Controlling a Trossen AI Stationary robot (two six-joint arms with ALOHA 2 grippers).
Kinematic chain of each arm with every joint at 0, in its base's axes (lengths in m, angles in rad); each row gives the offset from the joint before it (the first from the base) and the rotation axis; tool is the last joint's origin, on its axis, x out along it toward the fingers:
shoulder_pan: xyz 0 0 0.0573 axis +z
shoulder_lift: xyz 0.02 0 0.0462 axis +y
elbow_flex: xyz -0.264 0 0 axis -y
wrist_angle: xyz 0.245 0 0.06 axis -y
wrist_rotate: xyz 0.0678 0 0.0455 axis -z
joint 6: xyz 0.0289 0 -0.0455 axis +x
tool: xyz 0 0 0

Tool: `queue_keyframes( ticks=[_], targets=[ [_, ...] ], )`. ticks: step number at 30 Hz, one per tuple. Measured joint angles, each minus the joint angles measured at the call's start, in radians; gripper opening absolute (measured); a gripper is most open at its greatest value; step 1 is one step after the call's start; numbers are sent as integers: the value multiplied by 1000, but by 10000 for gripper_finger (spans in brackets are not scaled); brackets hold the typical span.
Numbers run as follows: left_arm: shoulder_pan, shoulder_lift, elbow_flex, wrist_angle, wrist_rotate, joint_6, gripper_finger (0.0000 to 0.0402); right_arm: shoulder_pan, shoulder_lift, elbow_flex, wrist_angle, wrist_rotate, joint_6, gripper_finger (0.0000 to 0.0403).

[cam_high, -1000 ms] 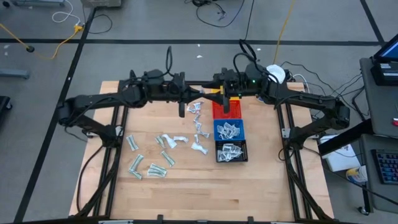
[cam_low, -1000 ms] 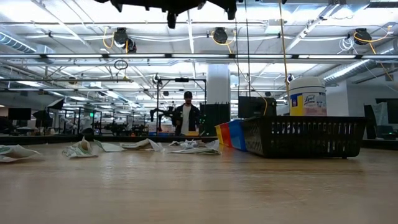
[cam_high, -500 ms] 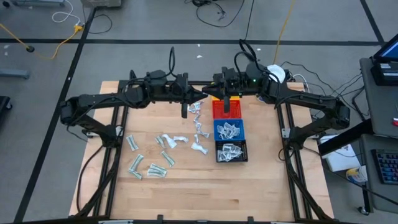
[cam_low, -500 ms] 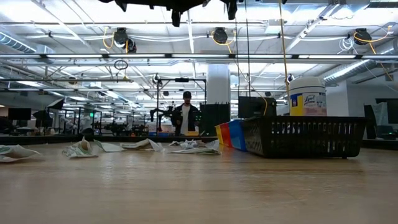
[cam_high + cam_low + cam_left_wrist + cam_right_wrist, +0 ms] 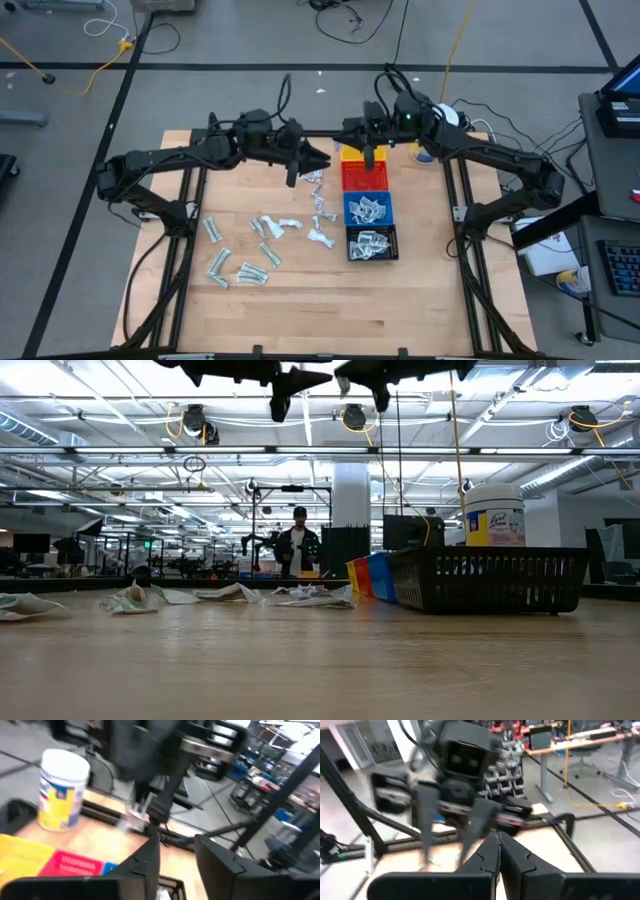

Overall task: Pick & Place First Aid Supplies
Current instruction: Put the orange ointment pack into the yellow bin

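A: Many packets [image 5: 262,226] loose on the table [image 5: 420,280], all on the near side of the L gripper [image 5: 296,172], i.e. toward the front edge, below it. Which arm's nearer?

B: L, clearly. The pile lies below and a bit outward from its fingers; a few more packets sit just beside it, betw. it and the bins. R gripper [image 5: 368,160] hangs over the bin row, well apart from the main pile.

A: Long axis?

B: Green long wrappers [image 5: 250,271] lie at mixed angles, no common line. L would have to turn its wrist per piece, I'd judge. White squares don't care.

A: Grippers?

B: L: fingers [image 5: 150,857] apart w/ a clear gap in the left wrist view, nothing between them. R: fingers [image 5: 492,852] pressed together in the right wrist view, a small clear/white packet held in the tips. Both high up, off the table; the low view shows them only at the top.

A: Bins?

B: Row of four under and just near of the R gripper. Yellow bin [image 5: 349,152]: mostly hidden by the arm, contents can't tell. Red bin [image 5: 364,177]: looks empty. Blue bin [image 5: 368,210]: several white packets in it. Black bin [image 5: 372,243]: several packets too.

A: Anything else?

B: White jar [image 5: 62,789] w/ yellow label beyond the bins, off the far corner. Not a supply.

A: So next?

B: Prob. R takes its packet to the yellow bin and lets go.
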Motion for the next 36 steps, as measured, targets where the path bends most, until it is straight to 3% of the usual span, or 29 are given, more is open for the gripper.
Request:
queue_keyframes(
  ticks=[8, 19, 25, 36],
  targets=[
    [23, 0, 0, -54, 25, -2, 177, -143, 17, 74, -230, -19, -211, 1],
    [36, 0, 0, -56, 28, -14, 181, -327, 183, 305, -522, -13, -472, 0],
    [46, 0, 0, -57, 28, -13, 182, -371, 292, 424, -656, 46, -581, 0],
    [49, 0, 0, -57, 28, 9, 182, -317, 511, 424, -803, 247, -737, 0]
  ],
)
